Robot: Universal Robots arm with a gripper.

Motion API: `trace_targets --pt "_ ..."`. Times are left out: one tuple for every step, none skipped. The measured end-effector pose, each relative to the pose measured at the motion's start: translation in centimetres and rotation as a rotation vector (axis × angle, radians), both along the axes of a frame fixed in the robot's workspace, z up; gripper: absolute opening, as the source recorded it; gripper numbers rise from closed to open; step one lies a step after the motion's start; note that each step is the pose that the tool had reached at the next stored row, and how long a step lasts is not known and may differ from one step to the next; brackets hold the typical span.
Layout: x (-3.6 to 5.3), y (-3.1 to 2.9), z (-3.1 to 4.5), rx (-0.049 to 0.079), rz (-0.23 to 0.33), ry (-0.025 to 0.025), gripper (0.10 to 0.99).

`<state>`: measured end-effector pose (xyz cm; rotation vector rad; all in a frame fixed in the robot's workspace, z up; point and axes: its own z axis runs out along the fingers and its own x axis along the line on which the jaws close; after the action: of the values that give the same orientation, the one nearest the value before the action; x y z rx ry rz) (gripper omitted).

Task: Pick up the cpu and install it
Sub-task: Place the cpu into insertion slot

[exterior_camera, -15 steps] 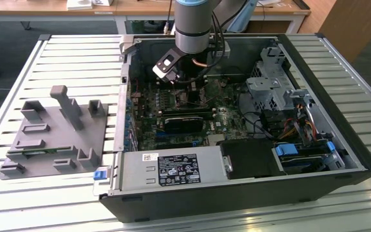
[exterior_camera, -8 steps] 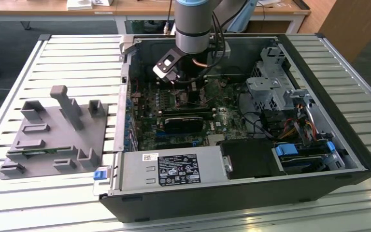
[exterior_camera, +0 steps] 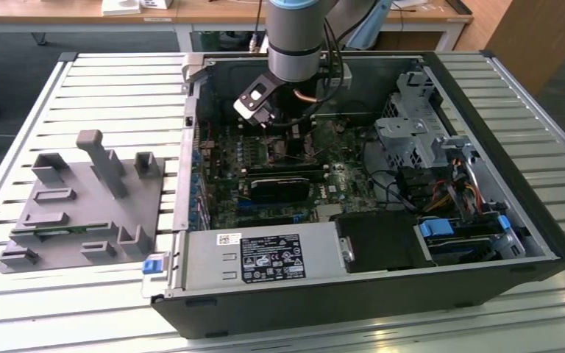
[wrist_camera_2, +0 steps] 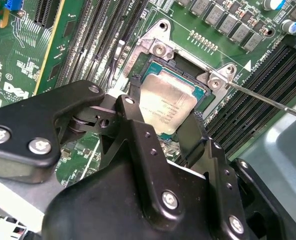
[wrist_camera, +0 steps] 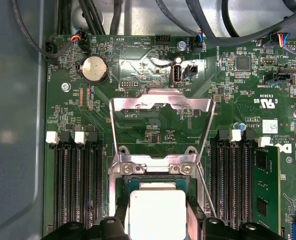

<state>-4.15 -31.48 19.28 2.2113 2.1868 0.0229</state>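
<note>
Inside the open computer case [exterior_camera: 361, 301] the gripper [exterior_camera: 285, 132] hangs low over the socket [wrist_camera_2: 207, 95] on the circuit board [wrist_camera: 78, 125]. The cpu [wrist_camera_2: 166, 102] lies between the fingers [wrist_camera_2: 135, 120], which stand narrow and seem to press on two opposite edges of it. In the first wrist view the cpu [wrist_camera: 157, 212] sits squarely over the socket opening. Whether it is fully down in the socket or just above it cannot be told. The hold-down plate [wrist_camera: 160, 107] is swung up on the far side of the socket, and the thin lever [wrist_camera_2: 267, 100] runs out past one socket corner. The main risk, as I judge it, is a small misalignment: if a corner of the cpu rides on the socket rim, or the cpu goes down tilted, the contacts underneath could be bent. The fingers sit very close to the socket walls, so a sideways drift could drag the cpu, or knock the lever or the memory slots [wrist_camera: 80, 185] beside the socket.
</note>
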Motion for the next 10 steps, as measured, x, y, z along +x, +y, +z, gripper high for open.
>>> trace_targets --pt "0.01 0.01 -0.01 0.0 0.0 -0.0004 0.537" --pt "0.01 0.01 -0.01 0.0 0.0 -0.0003 0.549" --pt "0.01 0.01 -0.01 0.0 0.0 -0.0001 0.549" --pt "0.0 0.0 -0.01 0.0 0.0 0.0 0.612" --pt "0.0 0.0 0.0 0.0 0.0 0.0 0.612" --pt "0.0 0.0 0.0 0.0 0.0 0.0001 0.612" --pt "0.0 0.0 0.0 0.0 0.0 0.0001 0.612" --pt "0.0 0.0 0.04 0.0 0.0 0.0003 0.612" --pt "0.0 0.0 0.1 0.0 0.0 0.0002 0.612" --pt "0.0 0.0 0.2 0.0 0.0 0.0002 0.612"
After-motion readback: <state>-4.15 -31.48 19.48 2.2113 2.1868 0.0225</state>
